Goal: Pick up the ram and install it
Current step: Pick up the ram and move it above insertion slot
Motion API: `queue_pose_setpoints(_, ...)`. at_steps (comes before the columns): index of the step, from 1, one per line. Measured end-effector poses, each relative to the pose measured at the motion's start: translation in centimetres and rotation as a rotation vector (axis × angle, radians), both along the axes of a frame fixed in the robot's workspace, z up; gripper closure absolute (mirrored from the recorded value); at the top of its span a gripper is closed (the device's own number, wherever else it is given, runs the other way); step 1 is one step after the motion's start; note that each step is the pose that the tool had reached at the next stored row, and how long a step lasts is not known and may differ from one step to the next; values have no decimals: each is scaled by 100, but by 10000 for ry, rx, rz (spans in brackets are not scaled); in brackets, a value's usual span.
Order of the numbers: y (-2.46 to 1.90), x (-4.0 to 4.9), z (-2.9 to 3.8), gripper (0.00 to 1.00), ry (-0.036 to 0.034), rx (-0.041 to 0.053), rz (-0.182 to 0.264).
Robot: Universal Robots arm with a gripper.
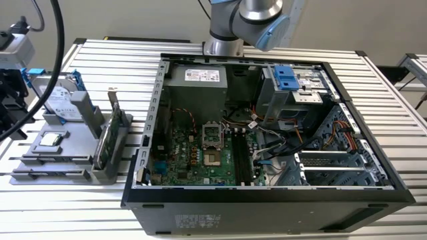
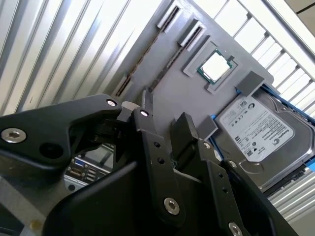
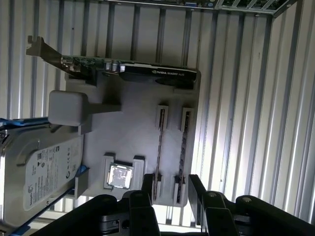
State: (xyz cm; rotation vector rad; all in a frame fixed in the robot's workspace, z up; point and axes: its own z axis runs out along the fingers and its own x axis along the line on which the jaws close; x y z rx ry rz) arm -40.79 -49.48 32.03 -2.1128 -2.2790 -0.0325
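Gripper (image 3: 170,183) hangs over the grey holder tray (image 3: 133,128), fingers spread apart, nothing held between them. The ram (image 3: 159,147) sits in one of the tray's narrow slots, just beside the processor chip (image 3: 120,175), outside the open computer case (image 1: 267,210) on the slatted surface (image 1: 100,55).

Bright light glares off the slatted table (image 2: 59,49), with soft shadows.
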Motion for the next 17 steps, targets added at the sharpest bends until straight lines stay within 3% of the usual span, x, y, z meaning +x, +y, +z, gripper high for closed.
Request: queue_pose_setpoints(17,0,0,-42,0,1,-54,0)
